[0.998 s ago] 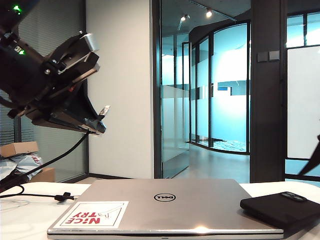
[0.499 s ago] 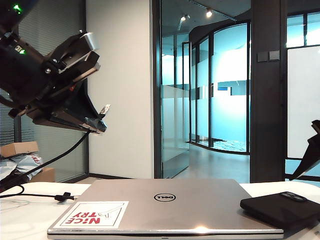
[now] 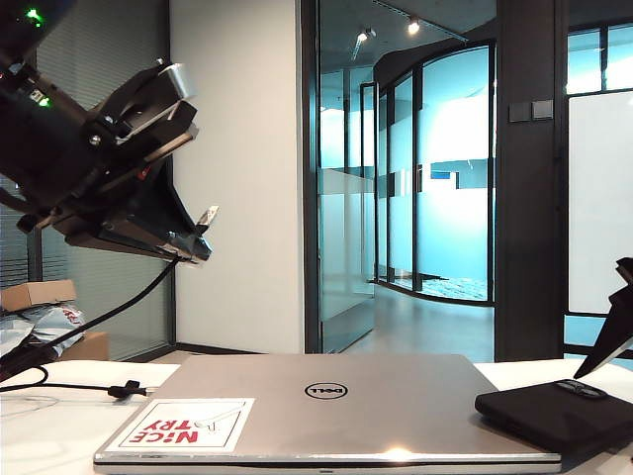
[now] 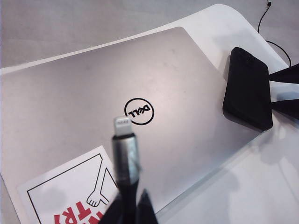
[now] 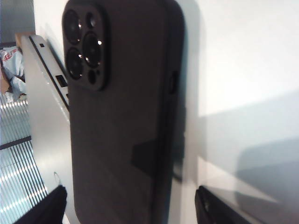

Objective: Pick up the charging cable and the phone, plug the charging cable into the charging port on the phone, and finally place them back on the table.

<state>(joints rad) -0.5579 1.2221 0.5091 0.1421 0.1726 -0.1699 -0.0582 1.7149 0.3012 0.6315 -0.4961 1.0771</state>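
A closed silver laptop (image 3: pixel 326 411) lies nearest on the white table (image 3: pixel 40 430), a sticker (image 3: pixel 183 424) on its lid. The phone (image 3: pixel 556 414) rests face down with one edge on the laptop's right side, camera bump (image 5: pixel 86 46) upward. The right gripper (image 5: pixel 131 205) is low at the phone's far end, its fingers (image 5: pixel 42 210) spread wide on either side of the phone without touching it. Higher, on the left, the left gripper (image 3: pixel 198 242) hangs above the table with fingers pressed together, pinching the cable (image 3: pixel 99 322) just behind its plug (image 4: pixel 123 127). The cord droops to the table, where its strap knot (image 3: pixel 126 390) lies.
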